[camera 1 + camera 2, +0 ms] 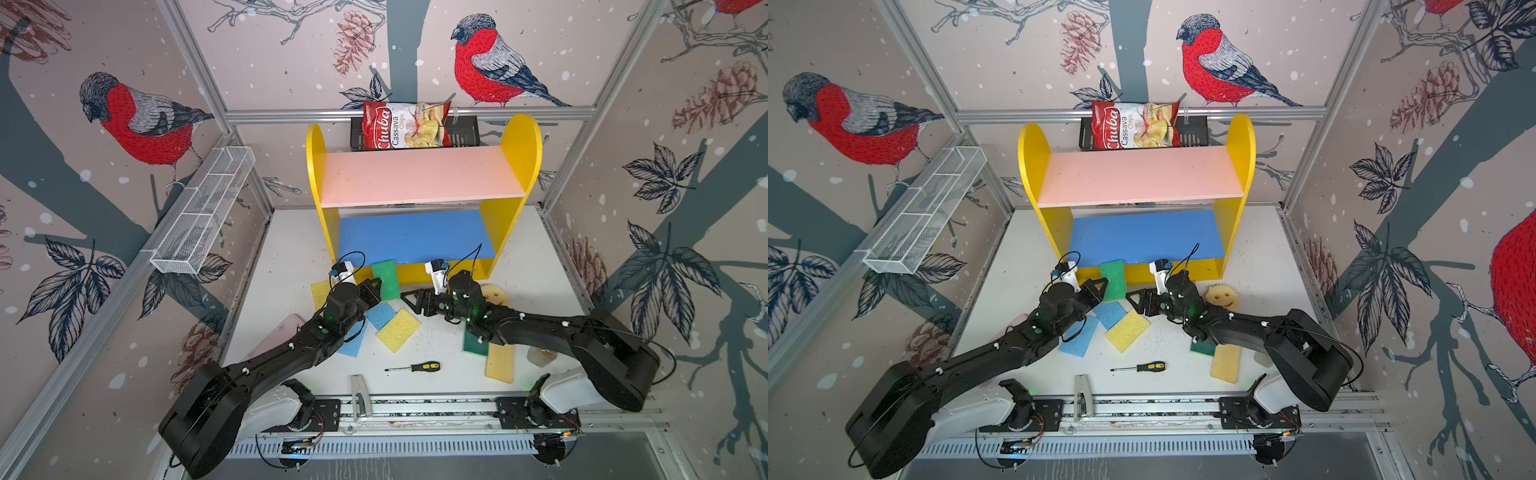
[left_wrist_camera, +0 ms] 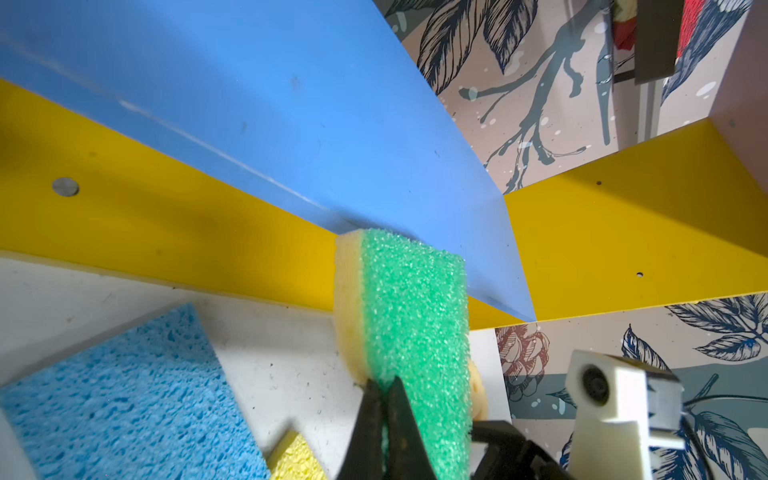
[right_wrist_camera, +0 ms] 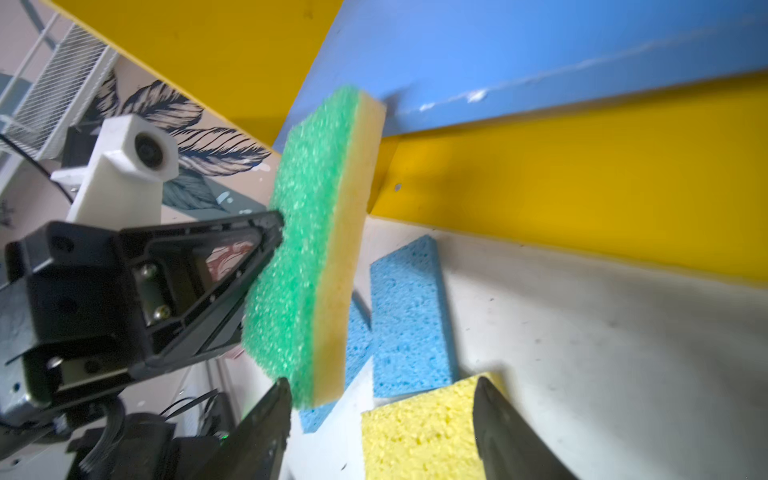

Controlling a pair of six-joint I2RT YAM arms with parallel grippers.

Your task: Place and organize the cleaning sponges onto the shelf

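Observation:
My left gripper (image 1: 376,289) (image 2: 384,399) is shut on the edge of a green-and-yellow sponge (image 1: 386,278) (image 2: 411,332) (image 3: 316,249). It holds the sponge upright in front of the shelf's (image 1: 320,166) blue board (image 1: 415,235), with the top corner at the board's front edge. My right gripper (image 1: 409,301) (image 3: 380,399) stands open just right of that sponge, gripping nothing. Under it on the table lie a light blue sponge (image 1: 380,313) and a yellow sponge (image 1: 399,329). The round smiley sponge (image 1: 1222,296) lies behind the right wrist. A dark green sponge (image 1: 476,345) and an orange one (image 1: 500,363) lie under the right arm.
Another blue sponge (image 1: 353,345) and a yellow one (image 1: 321,291) lie by the left arm. A screwdriver (image 1: 415,367) lies near the front. A chips bag (image 1: 405,124) sits in the black basket (image 1: 465,133) behind the shelf. A white wire tray (image 1: 203,212) hangs on the left wall.

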